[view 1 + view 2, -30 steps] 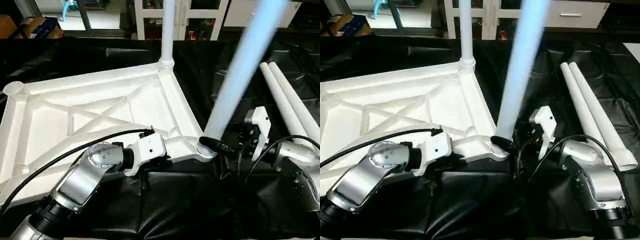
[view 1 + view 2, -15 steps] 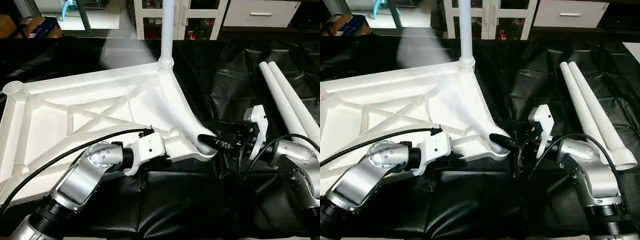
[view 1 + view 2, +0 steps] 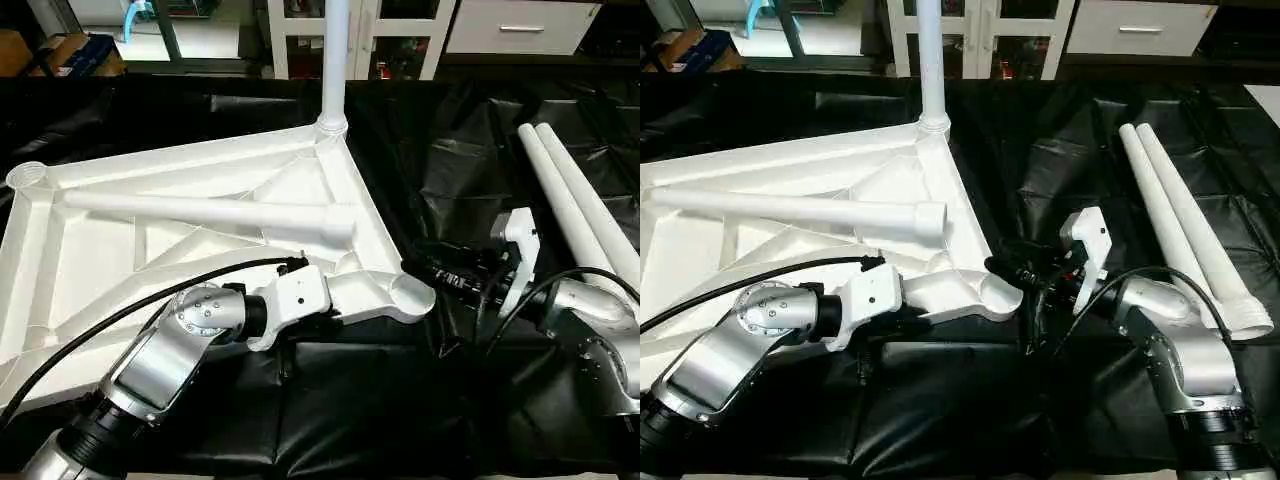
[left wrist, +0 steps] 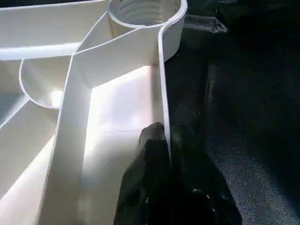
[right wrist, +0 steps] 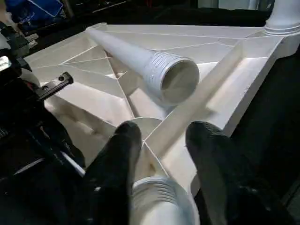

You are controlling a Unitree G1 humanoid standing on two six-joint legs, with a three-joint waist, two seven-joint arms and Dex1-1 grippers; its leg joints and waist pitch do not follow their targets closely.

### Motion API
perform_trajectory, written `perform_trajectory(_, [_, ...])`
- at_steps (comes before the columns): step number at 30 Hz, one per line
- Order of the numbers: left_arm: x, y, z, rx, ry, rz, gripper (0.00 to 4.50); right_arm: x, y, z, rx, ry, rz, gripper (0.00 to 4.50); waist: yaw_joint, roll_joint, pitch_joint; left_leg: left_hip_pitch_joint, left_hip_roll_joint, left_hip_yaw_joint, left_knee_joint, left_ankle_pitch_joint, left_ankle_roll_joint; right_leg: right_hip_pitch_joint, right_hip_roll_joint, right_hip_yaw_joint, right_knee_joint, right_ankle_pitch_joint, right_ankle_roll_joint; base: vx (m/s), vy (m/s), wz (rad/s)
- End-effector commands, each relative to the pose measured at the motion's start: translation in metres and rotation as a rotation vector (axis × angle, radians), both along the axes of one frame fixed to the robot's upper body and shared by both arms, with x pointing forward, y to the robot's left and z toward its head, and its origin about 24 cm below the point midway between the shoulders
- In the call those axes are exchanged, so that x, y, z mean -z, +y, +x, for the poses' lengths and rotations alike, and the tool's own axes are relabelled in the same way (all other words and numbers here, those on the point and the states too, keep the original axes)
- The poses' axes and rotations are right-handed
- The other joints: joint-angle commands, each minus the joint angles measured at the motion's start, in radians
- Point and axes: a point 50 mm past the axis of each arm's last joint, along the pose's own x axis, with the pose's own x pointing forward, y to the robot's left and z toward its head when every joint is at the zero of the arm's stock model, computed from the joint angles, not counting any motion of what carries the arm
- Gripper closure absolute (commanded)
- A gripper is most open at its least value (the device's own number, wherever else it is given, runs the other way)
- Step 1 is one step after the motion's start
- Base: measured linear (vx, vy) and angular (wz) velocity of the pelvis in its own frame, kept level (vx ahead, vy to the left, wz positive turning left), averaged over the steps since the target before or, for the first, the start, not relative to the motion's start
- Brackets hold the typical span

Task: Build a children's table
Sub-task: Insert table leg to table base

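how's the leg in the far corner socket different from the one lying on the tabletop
The far leg stands upright, seated in its corner socket; the fallen leg lies flat across the ribbed tabletop, in no socket. The far leg's wide end is hidden in the socket; the fallen leg's threaded end is bare. Both are white tapered tubes.

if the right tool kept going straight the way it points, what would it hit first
Most likely the empty near corner socket, which sits between the right tool fingers; beyond it lies the fallen leg. Depth is uncertain.
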Motion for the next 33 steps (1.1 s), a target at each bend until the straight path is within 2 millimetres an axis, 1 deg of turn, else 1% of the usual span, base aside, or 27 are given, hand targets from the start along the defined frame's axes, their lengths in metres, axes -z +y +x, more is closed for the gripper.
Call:
perform_trajectory(1, [0.006,-0.006,-0.008,0.056,0.012,0.003,4.5,-0.013,0.002,0.004,0.012,-0.064,0.002,2.91,-0.004,-0.012,-0.062,0.014,0.033,-0.011,-0.047,-0.03,0.15,0.049,-0.048,0.038,-0.046,0.027,-0.286,0.0,0.0,0.0])
perform_trajectory(4, [0.003,-0.009,-0.011,0.079,0.004,-0.031,4.5,-0.022,0.005,0.01,0.017,-0.092,0.019,2.91,-0.005,-0.014,-0.062,0.015,0.033,-0.01,-0.046,-0.031,0.149,0.048,-0.048,0.039,-0.046,0.021,-0.285,0.0,0.0,0.0])
perform_trajectory(8, [-0.001,-0.013,-0.016,0.118,-0.012,-0.072,4.5,-0.023,0.006,0.011,0.014,-0.102,0.013,2.91,-0.001,-0.013,-0.065,0.014,0.033,-0.01,-0.044,-0.001,0.159,0.05,-0.047,0.039,-0.041,0.063,-0.288,0.0,0.0,0.0])
perform_trajectory(9, [-0.004,-0.014,-0.017,0.121,-0.018,-0.091,4.5,-0.023,0.006,0.011,0.019,-0.105,0.009,2.91,-0.001,-0.014,-0.067,0.012,0.032,-0.011,-0.043,0.006,0.162,0.053,-0.047,0.039,-0.039,0.071,-0.287,0.0,0.0,0.0])
perform_trajectory(11, [-0.008,-0.015,-0.019,0.131,-0.017,-0.117,4.5,-0.022,0.005,0.011,0.026,-0.107,0.01,2.91,-0.001,-0.013,-0.068,0.013,0.033,-0.01,-0.042,0.015,0.167,0.052,-0.047,0.039,-0.037,0.083,-0.289,0.0,0.0,0.0])
perform_trajectory(12, [-0.011,-0.015,-0.02,0.142,-0.005,-0.14,4.5,-0.022,0.005,0.011,0.03,-0.107,0.011,2.91,0.0,-0.01,-0.069,0.014,0.033,-0.011,-0.041,0.015,0.168,0.051,-0.047,0.039,-0.037,0.084,-0.291,0.0,0.0,0.0])
perform_trajectory(13, [-0.017,-0.015,-0.021,0.152,0.007,-0.179,4.22,-0.021,0.005,0.011,0.038,-0.11,0.014,2.98,0.0,-0.011,-0.071,0.013,0.032,-0.009,-0.039,0.021,0.168,0.052,-0.047,0.04,-0.035,0.095,-0.295,0.0,0.0,0.0])
perform_trajectory(14, [-0.018,-0.014,-0.021,0.153,0.007,-0.18,4.22,-0.021,0.005,0.011,0.039,-0.11,0.015,2.98,0.0,-0.012,-0.072,0.011,0.03,-0.009,-0.038,0.027,0.168,0.052,-0.046,0.04,-0.033,0.104,-0.298,0.0,0.0,0.0])
perform_trajectory(15, [-0.02,-0.013,-0.022,0.157,0.008,-0.186,3.91,-0.021,0.005,0.011,0.042,-0.11,0.017,3.0,0.002,-0.008,-0.078,0.011,0.03,-0.01,-0.034,0.046,0.173,0.051,-0.045,0.04,-0.027,0.137,-0.305,0.0,0.0,0.0])
perform_trajectory(16, [-0.023,-0.011,-0.021,0.158,0.014,-0.196,3.91,-0.021,0.005,0.012,0.043,-0.111,0.019,3.0,0.004,-0.006,-0.081,0.011,0.032,-0.011,-0.032,0.062,0.179,0.051,-0.044,0.039,-0.024,0.163,-0.311,0.0,0.0,0.0])
perform_trajectory(17, [-0.027,-0.009,-0.021,0.159,0.017,-0.21,3.91,-0.022,0.006,0.012,0.042,-0.111,0.024,3.0,0.003,-0.007,-0.076,0.008,0.032,-0.01,-0.032,0.067,0.187,0.047,-0.042,0.037,-0.024,0.178,-0.319,0.0,0.0,0.0])
perform_trajectory(18, [-0.028,-0.009,-0.021,0.16,0.018,-0.216,3.87,-0.022,0.006,0.013,0.042,-0.111,0.025,3.0,0.003,-0.008,-0.074,0.007,0.032,-0.01,-0.033,0.056,0.187,0.048,-0.044,0.037,-0.025,0.166,-0.322,0.0,0.0,0.0])
perform_trajectory(19, [-0.029,-0.008,-0.021,0.161,0.019,-0.221,3.84,-0.022,0.007,0.013,0.042,-0.111,0.026,3.0,0.001,-0.01,-0.07,0.007,0.033,-0.009,-0.035,0.012,0.179,0.048,-0.045,0.037,-0.031,0.112,-0.317,0.0,0.0,0.0])
perform_trajectory(20, [-0.034,-0.006,-0.02,0.164,0.028,-0.234,3.7,-0.025,0.011,0.018,0.029,-0.111,0.028,3.0,0.001,-0.008,-0.071,0.007,0.032,-0.009,-0.034,0.001,0.172,0.049,-0.046,0.037,-0.031,0.094,-0.315,0.0,0.0,0.0])
perform_trajectory(21, [-0.038,-0.004,-0.02,0.165,0.03,-0.244,3.47,-0.028,0.015,0.024,0.015,-0.113,0.026,3.0,-0.002,-0.009,-0.069,0.008,0.031,-0.008,-0.036,-0.023,0.159,0.047,-0.046,0.037,-0.034,0.053,-0.311,0.0,0.0,0.0])
perform_trajectory(22, [-0.039,-0.004,-0.02,0.165,0.031,-0.247,3.45,-0.029,0.017,0.025,0.011,-0.113,0.025,3.0,-0.005,-0.01,-0.067,0.005,0.029,-0.009,-0.037,-0.038,0.149,0.048,-0.046,0.036,-0.034,0.027,-0.311,0.0,0.0,0.0])
perform_trajectory(23, [-0.043,-0.002,-0.02,0.165,0.033,-0.26,3.45,-0.033,0.021,0.031,-0.003,-0.115,0.021,3.0,-0.007,-0.009,-0.063,0.006,0.03,-0.009,-0.039,-0.075,0.127,0.047,-0.047,0.037,-0.042,-0.038,-0.297,0.0,0.0,0.0])
perform_trajectory(24, [-0.044,-0.002,-0.02,0.165,0.035,-0.265,3.45,-0.034,0.023,0.033,-0.007,-0.115,0.018,3.0,-0.008,-0.009,-0.063,0.01,0.031,-0.008,-0.04,-0.092,0.116,0.045,-0.048,0.038,-0.044,-0.065,-0.293,0.0,0.0,0.0])
perform_trajectory(25, [-0.052,0.002,-0.018,0.144,0.028,-0.294,3.19,-0.042,0.033,0.047,-0.055,-0.107,-0.028,3.0,-0.013,-0.012,-0.062,0.01,0.029,-0.009,-0.042,-0.104,0.091,0.044,-0.047,0.038,-0.044,-0.1,-0.288,0.0,0.0,0.0])
perform_trajectory(26, [-0.053,0.003,-0.017,0.135,0.021,-0.298,3.19,-0.043,0.034,0.05,-0.068,-0.1,-0.043,3.0,-0.016,-0.011,-0.063,0.008,0.027,-0.009,-0.041,-0.107,0.084,0.045,-0.046,0.036,-0.042,-0.108,-0.291,0.0,0.0,0.0])
perform_trajectory(27, [-0.056,0.007,-0.015,0.113,0.009,-0.3,3.05,-0.046,0.038,0.057,-0.089,-0.09,-0.075,3.0,-0.017,-0.014,-0.064,0.013,0.029,-0.007,-0.039,-0.11,0.081,0.041,-0.045,0.038,-0.045,-0.103,-0.289,0.0,0.0,0.0])
perform_trajectory(28, [-0.057,0.01,-0.014,0.094,-0.004,-0.295,3.01,-0.048,0.04,0.062,-0.098,-0.083,-0.093,2.71,-0.018,-0.013,-0.062,0.01,0.028,-0.008,-0.04,-0.105,0.08,0.042,-0.044,0.038,-0.042,-0.1,-0.289,0.0,0.0,0.0])
perform_trajectory(29, [-0.058,0.014,-0.011,0.064,-0.024,-0.279,2.94,-0.05,0.042,0.069,-0.102,-0.076,-0.117,2.64,-0.015,-0.013,-0.065,0.013,0.029,-0.006,-0.037,-0.089,0.083,0.042,-0.044,0.04,-0.04,-0.076,-0.287,0.0,0.0,0.0])
perform_trajectory(30, [-0.057,0.02,-0.009,0.034,-0.034,-0.254,2.94,-0.052,0.046,0.076,-0.113,-0.069,-0.145,2.64,-0.02,-0.026,-0.065,0.008,0.028,-0.005,-0.035,-0.065,0.095,0.043,-0.042,0.039,-0.035,-0.041,-0.293,0.0,0.0,0.0])
perform_trajectory(31, [-0.057,0.025,-0.007,0.009,-0.039,-0.231,2.77,-0.054,0.048,0.081,-0.126,-0.055,-0.166,2.58,-0.017,-0.019,-0.068,0.008,0.028,-0.007,-0.034,-0.046,0.102,0.043,-0.043,0.037,-0.03,-0.017,-0.3,0.0,0.0,0.0])
perform_trajectory(32, [-0.055,0.029,-0.005,-0.017,-0.052,-0.204,2.65,-0.054,0.051,0.085,-0.144,-0.04,-0.191,2.45,-0.018,-0.026,-0.066,0.008,0.028,-0.005,-0.032,-0.036,0.106,0.041,-0.041,0.037,-0.029,-0.003,-0.301,0.0,0.0,0.0])
perform_trajectory(33, [-0.054,0.034,-0.004,-0.04,-0.061,-0.18,2.58,-0.055,0.054,0.09,-0.161,-0.029,-0.212,2.3,-0.016,-0.023,-0.066,0.009,0.029,-0.005,-0.031,-0.019,0.114,0.041,-0.042,0.037,-0.025,0.025,-0.308,0.0,0.0,0.0])
